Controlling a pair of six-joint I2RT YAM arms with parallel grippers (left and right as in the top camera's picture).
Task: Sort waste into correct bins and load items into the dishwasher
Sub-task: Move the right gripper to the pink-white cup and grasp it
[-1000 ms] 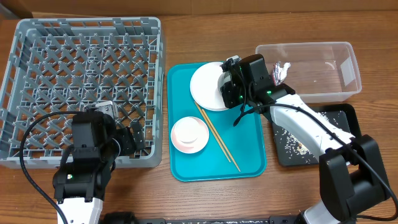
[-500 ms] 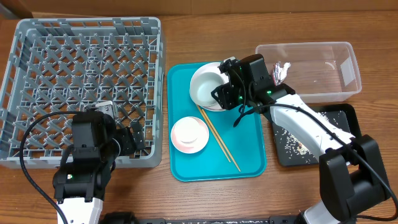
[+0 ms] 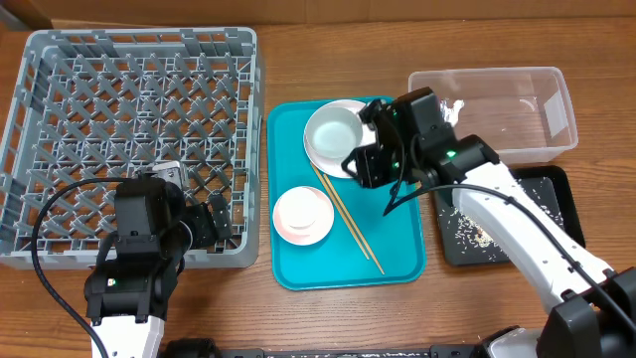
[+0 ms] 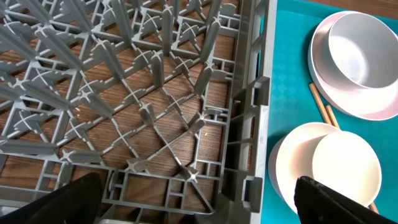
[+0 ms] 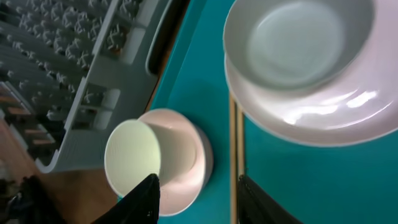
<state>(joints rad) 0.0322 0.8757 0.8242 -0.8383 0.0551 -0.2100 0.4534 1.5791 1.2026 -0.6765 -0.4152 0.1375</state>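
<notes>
The white plate [image 3: 320, 151] lies on the teal tray [image 3: 397, 254] with the grey-green bowl [image 3: 333, 129] on it. The pinkish bowl [image 3: 303, 216] holds the tiny cup [image 5: 132, 158]. Two chopsticks [image 3: 350, 221] lie beside it. My right gripper [image 3: 363, 164] hangs open and empty just right of the plate, over the chopsticks [image 5: 234, 155]. My left gripper [image 3: 214, 224] is open and empty at the front right corner of the grey crate [image 3: 134, 139]. The wrapper [image 3: 452, 109] lies in the clear tub [image 3: 497, 114]. Rice [image 3: 467, 229] lies in the black tray [image 3: 552, 184].
The teal tray stands between the crate and the two bins. The crate's peg grid [image 4: 143, 93] holds nothing in view. Bare wooden table shows along the front edge and behind the crate.
My right gripper has drawn back from the plate toward the front right, and the grey-green bowl now sits uncovered on the plate. The left arm has not moved.
</notes>
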